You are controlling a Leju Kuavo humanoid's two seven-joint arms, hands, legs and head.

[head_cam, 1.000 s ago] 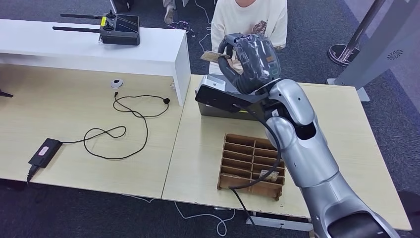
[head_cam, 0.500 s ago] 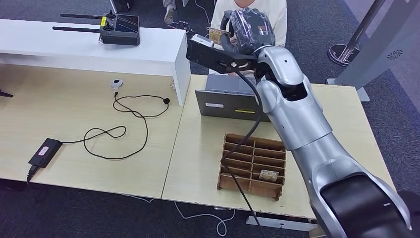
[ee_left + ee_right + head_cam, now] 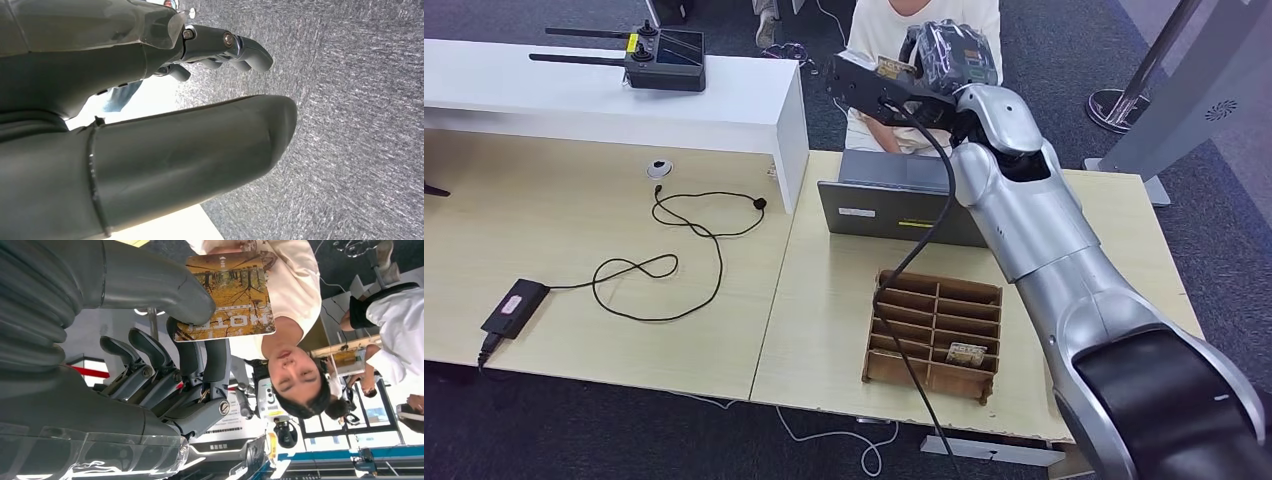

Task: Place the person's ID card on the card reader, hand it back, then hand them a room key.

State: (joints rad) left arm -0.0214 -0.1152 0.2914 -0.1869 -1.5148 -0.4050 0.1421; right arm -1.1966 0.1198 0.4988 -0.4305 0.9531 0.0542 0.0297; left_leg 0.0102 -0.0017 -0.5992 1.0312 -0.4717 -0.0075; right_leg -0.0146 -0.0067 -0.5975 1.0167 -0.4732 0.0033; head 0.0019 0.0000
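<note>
My right hand (image 3: 946, 55) is raised beyond the table's far edge and pinches a key card (image 3: 888, 68) between thumb and fingers. Close up, the key card (image 3: 227, 295) shows an autumn forest picture and the word HOTEL, and the right hand (image 3: 150, 355) holds it out in front of a person in a cream shirt (image 3: 295, 290). The grey card reader (image 3: 904, 205) lies on the table below the arm, nothing on top. A wooden compartment tray (image 3: 934, 330) holds one card (image 3: 967, 352). My left hand (image 3: 150, 125) hangs over carpet, holding nothing, fingers extended.
The person (image 3: 924, 25) sits just behind the table. A white raised counter (image 3: 604, 100) at the left carries a black controller (image 3: 664, 58). A black cable (image 3: 674, 260) and power adapter (image 3: 514, 305) lie on the left table. A stanchion base (image 3: 1119, 105) stands at the right.
My right arm has risen and stretched away from me, carrying the card from above the reader up toward the person's chest. The reader's top is now uncovered.
</note>
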